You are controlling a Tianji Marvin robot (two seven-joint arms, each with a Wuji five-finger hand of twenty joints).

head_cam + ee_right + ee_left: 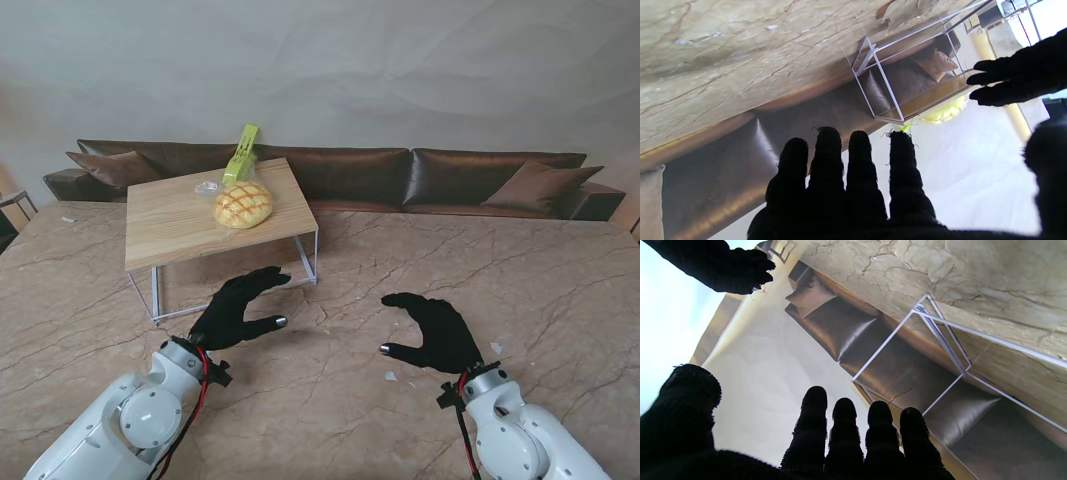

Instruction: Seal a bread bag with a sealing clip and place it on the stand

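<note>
**Bread bag sitting clipped on the stand, both hands empty**

The bread bag (pixel 240 204) is lying on the wooden top of the stand (pixel 175 220), toward its far right part. It is a clear bag holding one round, golden bun with a criss-cross crust. One green sealing clip (pixel 240 156) is standing up at a slant from the bag's far end, where the clear plastic is gathered; whether its jaws are fully biting the plastic is too small to tell. In the right wrist view the bun is showing as a yellow patch at the stand's edge (pixel 944 111), with a sliver of green beside it.

The stand is resting on the marble table (pixel 400 290), on thin white wire legs, with the space under its top open.

The left hand (pixel 238 308) is hovering over the table just nearer to me than the stand's near edge, fingers spread and lightly curled, gripping nothing. The right hand (pixel 432 332) is hovering well to the right of it, also apart-fingered and holding nothing. Both are wearing black gloves.

Count: one bag, one bun, one clip, one stand, two hands. A dark brown sofa (pixel 400 175) with two cushions is running along the far side of the table.
</note>
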